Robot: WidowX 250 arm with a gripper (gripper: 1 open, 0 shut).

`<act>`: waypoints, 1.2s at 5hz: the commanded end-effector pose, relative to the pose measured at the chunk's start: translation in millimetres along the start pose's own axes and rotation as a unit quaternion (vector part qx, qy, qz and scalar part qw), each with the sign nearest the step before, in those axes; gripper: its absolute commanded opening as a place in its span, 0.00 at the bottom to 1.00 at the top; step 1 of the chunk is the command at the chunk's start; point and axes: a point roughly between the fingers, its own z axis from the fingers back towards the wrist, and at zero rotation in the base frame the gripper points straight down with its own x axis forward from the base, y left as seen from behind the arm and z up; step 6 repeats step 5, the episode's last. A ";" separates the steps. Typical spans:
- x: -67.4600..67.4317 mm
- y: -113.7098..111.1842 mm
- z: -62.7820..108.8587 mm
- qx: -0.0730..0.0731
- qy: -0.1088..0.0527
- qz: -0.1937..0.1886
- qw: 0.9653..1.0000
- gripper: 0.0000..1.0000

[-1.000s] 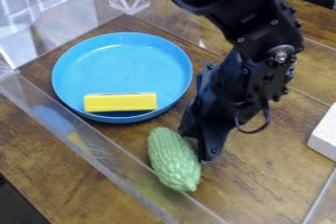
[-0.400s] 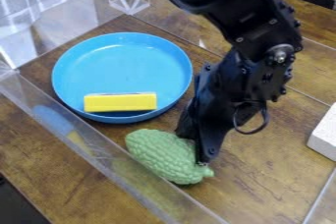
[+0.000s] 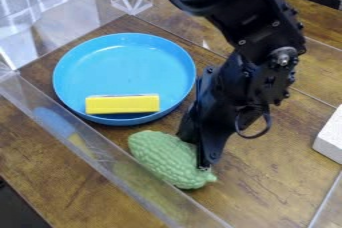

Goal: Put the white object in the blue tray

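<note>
Black end effector (image 3: 203, 152) pressed together, tip seemingly touching green bumpy gourd (image 3: 171, 158). Yellow bar (image 3: 122, 104) inside round blue plastic tray (image 3: 120, 60). White block (image 3: 329, 132) at wooden tabletop (image 3: 80, 187) right edge.

We seem to be looking at a robot test bench in a lab: a dark-stained wooden plank tabletop (image 3: 80, 162) fenced by clear acrylic panels (image 3: 54, 17), a black jointed robot arm (image 3: 247, 32) over it, and toy-like plastic props, a round bright-blue plastic tray (image 3: 123, 67) and a green bumpy gourd-shaped object (image 3: 171, 158).
</note>
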 end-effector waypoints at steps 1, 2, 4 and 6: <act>-1.7 9.0 18.1 0.012 -0.030 0.018 0.999 0.00; -1.8 7.6 17.1 0.009 -0.031 0.018 0.999 0.00; -2.0 4.2 16.9 0.004 -0.032 0.017 0.999 0.00; -2.0 2.4 17.2 0.002 -0.033 0.016 0.999 0.00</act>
